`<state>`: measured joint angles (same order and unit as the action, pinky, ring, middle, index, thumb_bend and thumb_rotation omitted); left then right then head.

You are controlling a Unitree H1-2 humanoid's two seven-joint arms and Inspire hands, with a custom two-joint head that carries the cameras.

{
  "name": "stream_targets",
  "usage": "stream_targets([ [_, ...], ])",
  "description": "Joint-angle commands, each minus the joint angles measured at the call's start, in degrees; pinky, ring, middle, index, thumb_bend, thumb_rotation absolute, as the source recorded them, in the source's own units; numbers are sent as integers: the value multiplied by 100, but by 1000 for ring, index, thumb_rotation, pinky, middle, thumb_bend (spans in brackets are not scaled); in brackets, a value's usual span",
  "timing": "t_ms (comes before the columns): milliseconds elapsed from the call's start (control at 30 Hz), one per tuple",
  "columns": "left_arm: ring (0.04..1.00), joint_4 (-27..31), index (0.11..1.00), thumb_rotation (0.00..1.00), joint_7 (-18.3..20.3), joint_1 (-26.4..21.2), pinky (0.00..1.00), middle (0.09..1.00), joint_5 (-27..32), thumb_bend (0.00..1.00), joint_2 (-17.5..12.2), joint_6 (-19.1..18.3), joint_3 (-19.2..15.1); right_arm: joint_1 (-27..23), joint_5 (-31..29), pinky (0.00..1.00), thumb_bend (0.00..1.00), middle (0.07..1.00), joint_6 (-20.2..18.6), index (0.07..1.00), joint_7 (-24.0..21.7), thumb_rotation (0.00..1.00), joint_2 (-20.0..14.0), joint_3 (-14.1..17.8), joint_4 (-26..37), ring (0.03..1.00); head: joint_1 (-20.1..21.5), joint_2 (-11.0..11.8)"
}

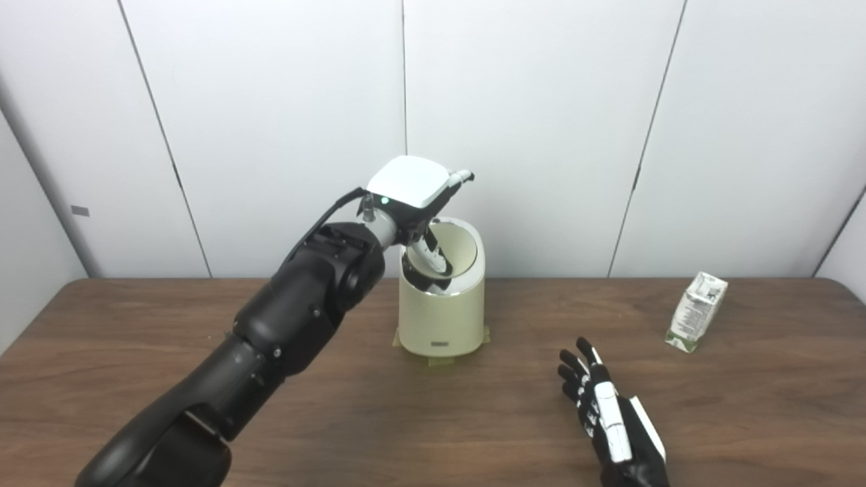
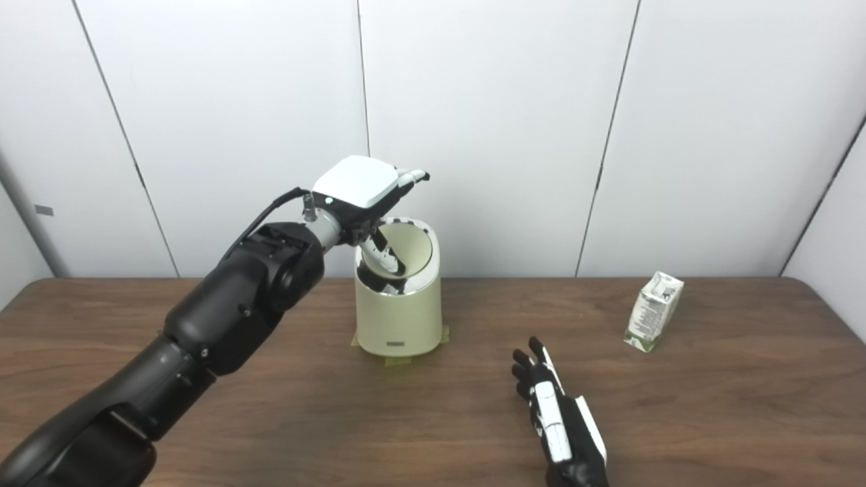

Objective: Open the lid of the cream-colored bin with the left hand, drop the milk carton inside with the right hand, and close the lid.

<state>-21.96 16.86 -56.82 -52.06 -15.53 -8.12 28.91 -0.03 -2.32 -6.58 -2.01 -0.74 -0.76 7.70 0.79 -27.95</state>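
The cream-colored bin (image 1: pixel 441 314) stands at the middle of the table, on tape patches. Its lid (image 1: pixel 463 249) is tipped up at the back, so the opening shows. My left hand (image 1: pixel 413 186) is over the bin's top: the thumb lies against the lid's inner face and the fingers (image 1: pixel 461 178) reach over its upper edge, holding it up. The milk carton (image 1: pixel 697 311) stands slightly tilted at the far right of the table, touched by nothing. My right hand (image 1: pixel 602 406) is held open above the table near the front edge, well to the left of the carton.
The brown wooden table (image 1: pixel 135 338) runs the full width, with white wall panels right behind it. Bare wood lies between the bin and the carton. My left forearm (image 1: pixel 284 325) crosses the table's left half.
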Motion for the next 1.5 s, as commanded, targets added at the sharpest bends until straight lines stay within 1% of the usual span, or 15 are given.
stream_targets([
  [0, 897, 256, 941, 51, -5, -349, 784, 915, 218, 893, -69, -157, -348, -154, -58, 955, 611, 941, 62, 1000, -37, 1000, -19, 22, 196, 940, 2, -2],
  [100, 888, 489, 925, 8, -50, -292, 780, 904, 388, 855, -129, -271, -671, -166, -57, 960, 609, 944, 48, 1000, -42, 1000, -35, 15, 192, 944, 15, -20],
  [167, 879, 662, 923, 2, -112, -192, 781, 897, 415, 771, -170, -271, -804, -170, -33, 953, 603, 942, 33, 1000, -28, 1000, -40, -1, 207, 940, 15, -20],
  [300, 850, 1113, 905, 0, -516, 338, 729, 879, 730, 650, -129, -215, -1262, -143, -19, 952, 598, 940, 9, 1000, -13, 1000, -32, -13, 264, 941, 29, -59],
  [400, 840, 1388, 922, 92, -655, 691, 701, 882, 966, 648, -69, -246, -1524, -116, 22, 949, 587, 942, -40, 1000, 0, 1000, -36, -25, 341, 944, 50, -96],
  [533, 829, 1635, 956, 195, -969, 1186, 680, 883, 1097, 710, -149, 93, -1638, -90, 59, 933, 594, 942, -95, 1000, 9, 1000, -37, -25, 415, 940, 51, -120],
  [700, 867, 2030, 960, 351, -1113, 1837, 749, 879, 1374, 618, -145, 253, -1849, -80, 81, 895, 591, 944, 24, 1000, 24, 1000, -55, 19, 425, 933, 59, -158],
  [800, 885, 2335, 975, 384, -1152, 2266, 772, 891, 1444, 595, -187, 327, -1917, -98, 117, 859, 523, 944, 273, 988, 51, 939, -68, 56, 374, 917, 59, -158],
  [900, 891, 2796, 992, 470, -989, 2711, 801, 917, 1756, 564, -47, 22, -2125, -114, 331, 808, 544, 919, 508, 956, 204, 835, -38, 86, 333, 887, 59, -158],
  [933, 891, 2949, 996, 506, -934, 2854, 810, 924, 1935, 543, 27, -91, -2214, -134, 382, 795, 543, 909, 577, 947, 250, 813, -28, 99, 291, 877, 136, -262],
  [1067, 901, 3408, 1000, 675, -819, 3336, 848, 937, 2727, 485, 322, -429, -2553, -197, 397, 777, 561, 902, 619, 940, 285, 737, -33, 123, 228, 871, 134, -285],
  [1133, 913, 3559, 1000, 783, -832, 3566, 878, 940, 3076, 473, 458, -502, -2699, -215, 363, 797, 573, 918, 625, 951, 254, 688, -64, 129, 228, 889, 122, -287],
  [1267, 924, 3750, 1000, 874, -849, 4004, 911, 947, 3736, 530, 716, -620, -2989, -229, 336, 806, 599, 925, 604, 959, 270, 622, -97, 191, 248, 897, 166, -310],
  [1333, 921, 3819, 1000, 955, -880, 4185, 895, 946, 3824, 527, 774, -644, -3012, -238, 326, 785, 639, 914, 569, 948, 296, 588, -94, 241, 285, 880, 213, -330],
  [1467, 927, 3839, 1000, 998, -1004, 4556, 890, 949, 3880, 516, 879, -586, -2987, -235, 578, 753, 683, 897, 795, 935, 409, 541, -218, 337, 236, 862, 331, -350],
])
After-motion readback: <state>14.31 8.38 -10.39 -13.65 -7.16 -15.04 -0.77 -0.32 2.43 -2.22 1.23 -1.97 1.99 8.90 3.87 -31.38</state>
